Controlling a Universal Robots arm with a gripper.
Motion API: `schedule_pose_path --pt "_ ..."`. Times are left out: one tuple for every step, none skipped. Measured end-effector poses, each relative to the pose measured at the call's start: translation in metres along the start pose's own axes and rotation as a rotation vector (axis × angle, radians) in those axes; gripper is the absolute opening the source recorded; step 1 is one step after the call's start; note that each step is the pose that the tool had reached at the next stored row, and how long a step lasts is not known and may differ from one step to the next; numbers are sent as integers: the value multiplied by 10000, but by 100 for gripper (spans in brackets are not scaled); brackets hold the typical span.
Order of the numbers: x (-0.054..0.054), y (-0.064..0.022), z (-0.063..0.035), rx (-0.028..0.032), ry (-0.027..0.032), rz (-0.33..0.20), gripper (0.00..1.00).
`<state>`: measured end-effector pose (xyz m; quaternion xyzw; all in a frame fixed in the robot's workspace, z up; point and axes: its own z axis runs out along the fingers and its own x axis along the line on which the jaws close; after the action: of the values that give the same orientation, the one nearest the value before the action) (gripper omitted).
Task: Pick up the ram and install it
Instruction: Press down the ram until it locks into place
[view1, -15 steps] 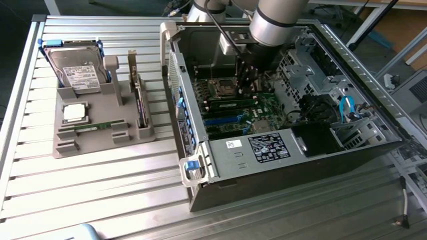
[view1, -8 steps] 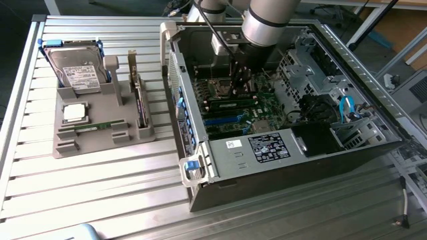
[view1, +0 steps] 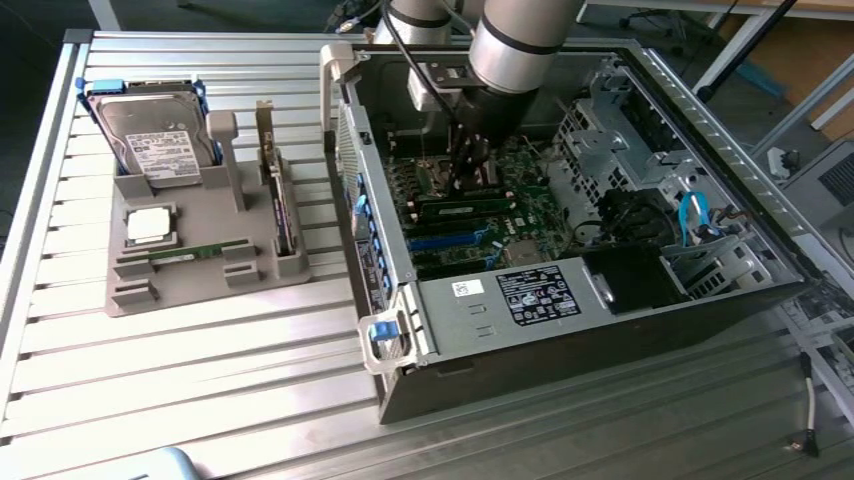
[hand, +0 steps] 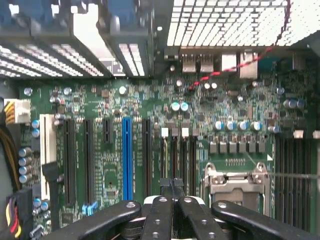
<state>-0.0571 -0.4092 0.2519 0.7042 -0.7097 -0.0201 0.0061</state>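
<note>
Ram: one green stick (view1: 198, 251) lies in your grey tray (view1: 200, 285), well apart from the pincer; another (view1: 467, 209) sits in the motherboard slots, just below it.
Pincer (hand: 171, 186): fingers shut together, gripping nothing (hovering over the slots inside the computer case (view1: 561, 350)).
Surface: ribbed metal table (view1: 200, 390).

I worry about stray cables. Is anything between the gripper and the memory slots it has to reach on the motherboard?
Nothing visible. The shut gripper hangs inside the open case, just over the dark memory slots beside the processor socket. The red cable runs well clear of them, up by the rear ports.
</note>
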Motion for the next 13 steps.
schedule_pose_path --pt "0 10 1 0 -1 1 10" --pt "0 11 1 0 0 0 10" --pt "0 11 1 0 0 -1 10" --pt "0 11 0 0 0 -1 10" --pt "0 12 0 0 0 -1 10" --pt "0 14 1 0 0 0 10" --pt "0 20 1 0 0 1 10" --pt "0 29 1 0 0 0 10" --pt "0 38 2 1 0 0 10" --pt "0 43 2 0 0 0 10" --pt "0 48 2 0 0 0 10" --pt "0 52 2 0 0 0 10" --pt "0 52 2 0 0 -1 10"
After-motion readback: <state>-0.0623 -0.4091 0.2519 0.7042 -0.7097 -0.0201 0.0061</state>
